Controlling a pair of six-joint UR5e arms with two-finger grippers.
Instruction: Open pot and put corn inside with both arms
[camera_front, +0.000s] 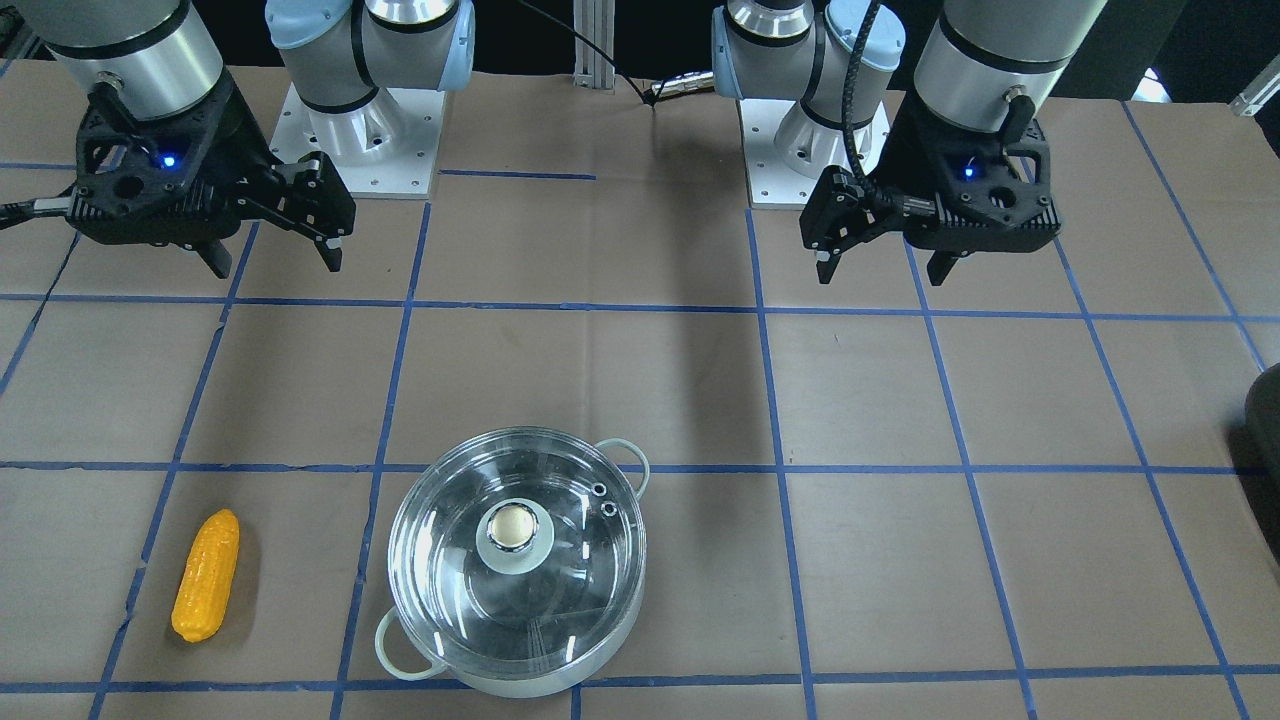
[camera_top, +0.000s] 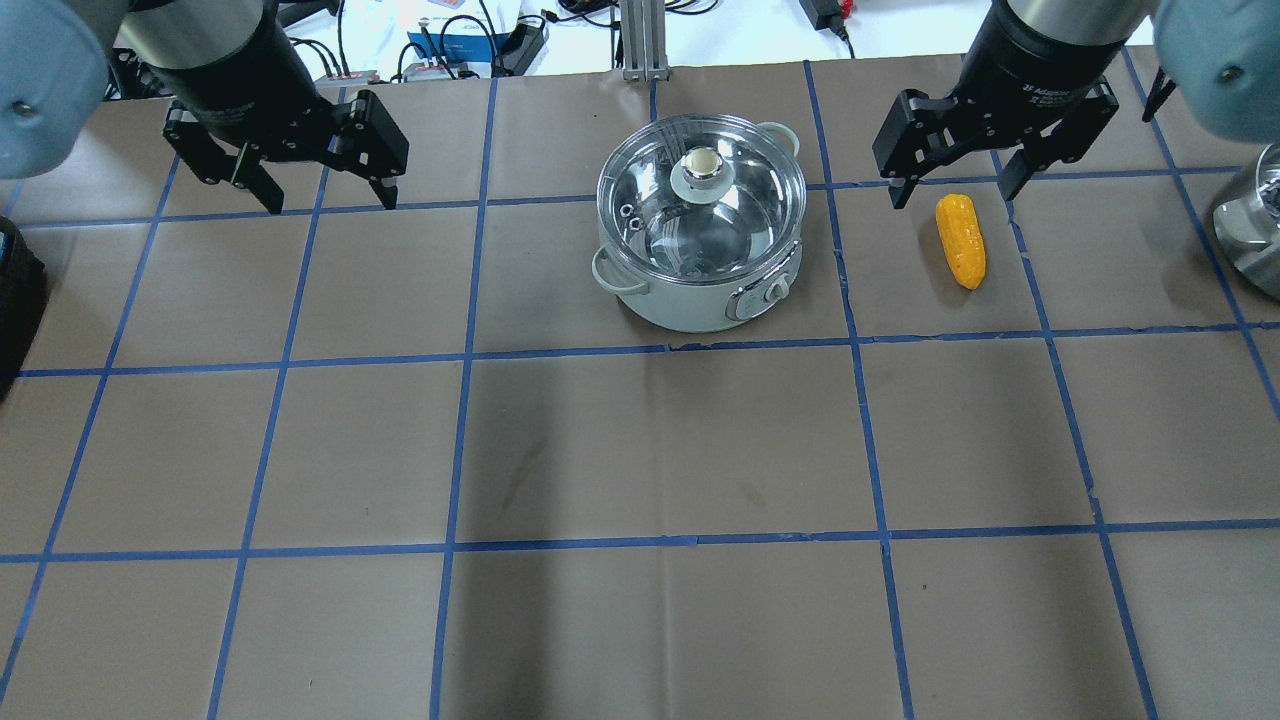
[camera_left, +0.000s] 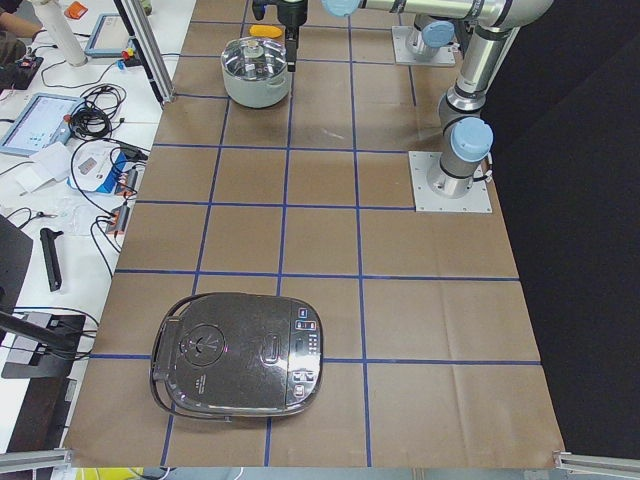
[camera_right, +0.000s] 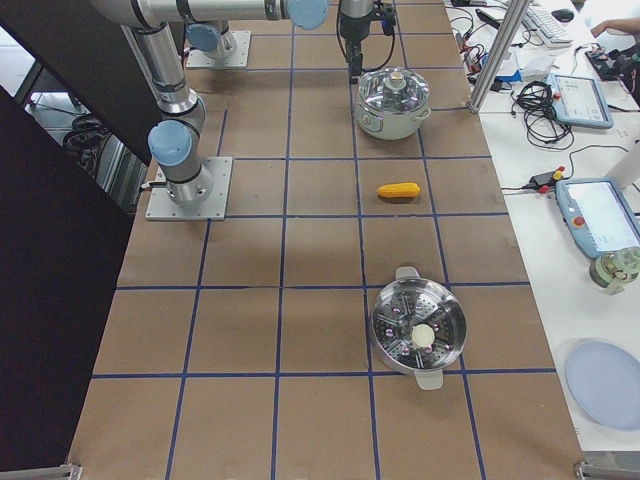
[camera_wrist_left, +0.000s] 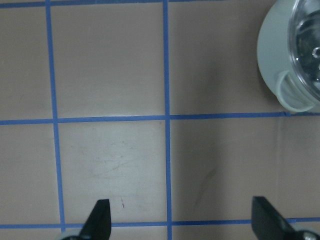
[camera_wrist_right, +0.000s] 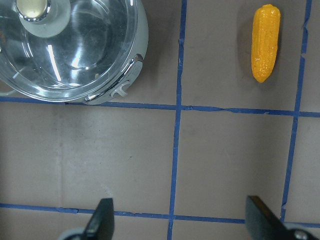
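The lid (camera_top: 730, 225) sits on the pot (camera_top: 690, 308); the corn (camera_top: 960, 241) lies on the counter (camera_top: 640, 450) to the pot's right, apart.

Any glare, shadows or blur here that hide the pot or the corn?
Front-facing view: white streaks of glare on the glass lid, knob readable; corn sharp; a broad soft shadow darkens the table beyond the pot. Left wrist view: slightly soft, pot cut off at the frame's corner.

brown table (camera_top: 640, 450) with blue tape grid; on it lidded pot (camera_top: 685, 310), corn (camera_top: 961, 241), rice cooker (camera_left: 240, 352), steamer pan (camera_right: 418, 326)
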